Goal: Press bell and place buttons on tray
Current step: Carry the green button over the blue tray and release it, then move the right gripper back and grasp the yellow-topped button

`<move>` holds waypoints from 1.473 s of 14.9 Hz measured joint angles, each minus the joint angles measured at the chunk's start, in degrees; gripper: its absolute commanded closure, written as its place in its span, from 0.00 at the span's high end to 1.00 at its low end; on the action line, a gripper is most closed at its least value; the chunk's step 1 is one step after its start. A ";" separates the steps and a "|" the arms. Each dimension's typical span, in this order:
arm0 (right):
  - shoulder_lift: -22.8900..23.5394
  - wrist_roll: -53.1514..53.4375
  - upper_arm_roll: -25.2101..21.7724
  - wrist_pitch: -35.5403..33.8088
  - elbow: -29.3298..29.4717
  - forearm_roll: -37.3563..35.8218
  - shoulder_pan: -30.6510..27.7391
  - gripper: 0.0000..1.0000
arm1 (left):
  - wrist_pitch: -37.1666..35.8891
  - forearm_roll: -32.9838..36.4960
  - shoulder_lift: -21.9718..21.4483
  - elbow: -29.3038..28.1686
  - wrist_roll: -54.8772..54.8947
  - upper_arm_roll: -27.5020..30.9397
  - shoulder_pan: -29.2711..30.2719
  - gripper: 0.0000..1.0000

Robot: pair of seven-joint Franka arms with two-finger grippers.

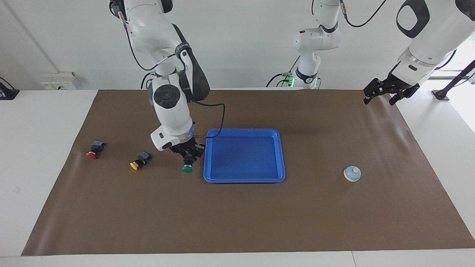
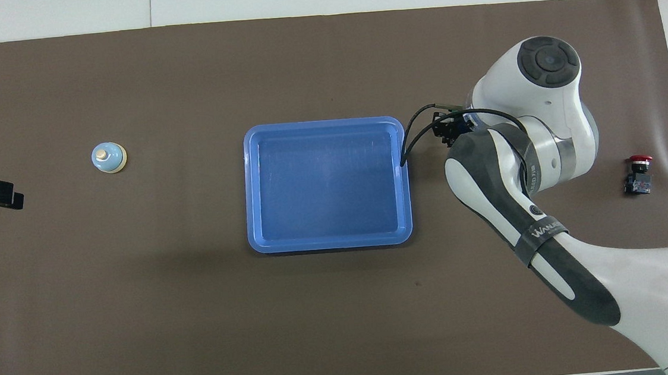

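Reading across the facing view from the right arm's end of the table. Red button lies tipped on its side on the brown mat, black body pointing toward the robots, mushroom cap away from them. Yellow button lies the same way, between the red one and the tray, well apart from both.

Right gripper is raised just beside the tray's rim, on the side toward the right arm's end. Its fingers are closed on the black body of the green button; the green cap sticks out below them, pointing away from the robots. Whether the cap rests on the mat or hangs just clear of it cannot be told. In the overhead view the arm's own links cover the green button and the yellow one.

Tray: bright blue, rectangular, rounded corners, raised rim, sitting flat at mid-table. Nothing lies in it; bare blue floor shows in both views.

Bell stands upright on the mat toward the left arm's end, well apart from the tray. Light blue dome, cream knob on top, cream base rim.

Left gripper waits, raised over the mat's edge at the left arm's end, holding nothing, fingers spread apart.
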 measured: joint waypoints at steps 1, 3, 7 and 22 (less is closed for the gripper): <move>0.53 1.09 0.02 0.05 0.41 0.00 1.80 0.00 | 0.00 0.00 0.00 0.00 0.00 0.00 0.00 1.00; 1.71 3.23 0.08 1.09 0.65 0.00 4.99 0.00 | 0.00 0.00 0.00 0.00 0.00 0.00 0.00 1.00; 5.08 5.76 0.07 6.13 -0.39 0.00 7.92 0.00 | 0.00 0.00 0.00 0.00 0.00 0.00 0.00 1.00; 2.32 9.06 -0.66 5.00 -3.31 0.00 5.37 1.00 | 0.00 0.00 0.00 0.00 0.00 0.00 0.00 1.00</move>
